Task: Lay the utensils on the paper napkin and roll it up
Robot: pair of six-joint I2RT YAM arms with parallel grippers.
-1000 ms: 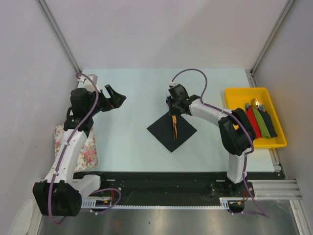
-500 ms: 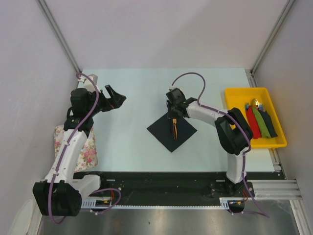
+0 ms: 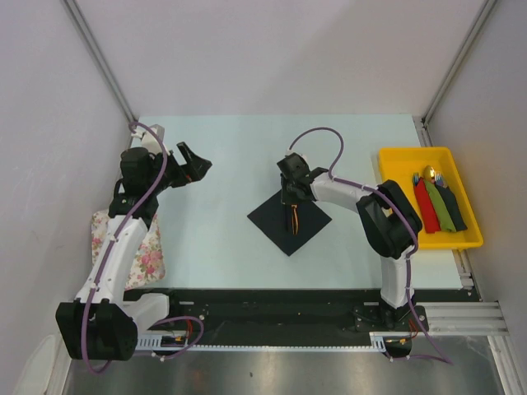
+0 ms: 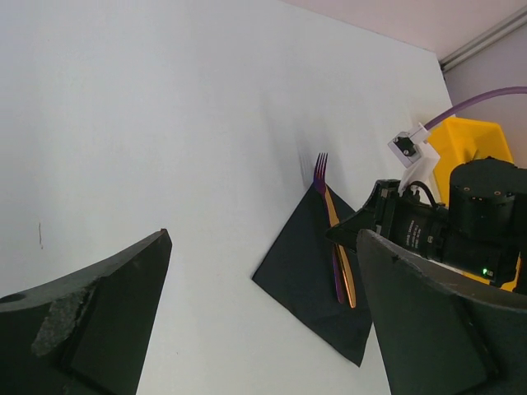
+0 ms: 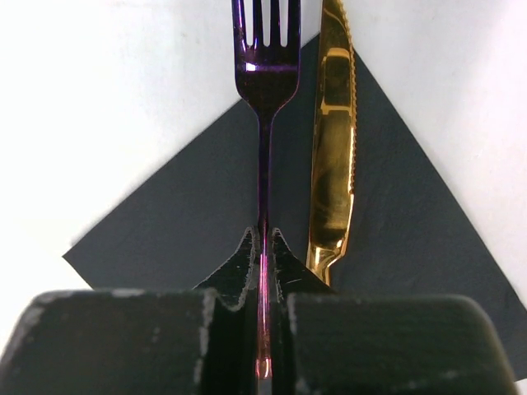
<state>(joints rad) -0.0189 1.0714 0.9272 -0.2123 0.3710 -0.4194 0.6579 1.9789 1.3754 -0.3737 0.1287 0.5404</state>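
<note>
utensils on paper napkin beneath right gripper; yellow tray apart.

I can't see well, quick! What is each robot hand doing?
The left gripper is open, empty.
The right gripper is shut on the fork.

No text, label, brand, number or sign legible anywhere in my three camera views; nothing to read here.

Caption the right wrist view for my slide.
A purple fork clamped between the right fingers, gold knife alongside, both on the black napkin.
</note>
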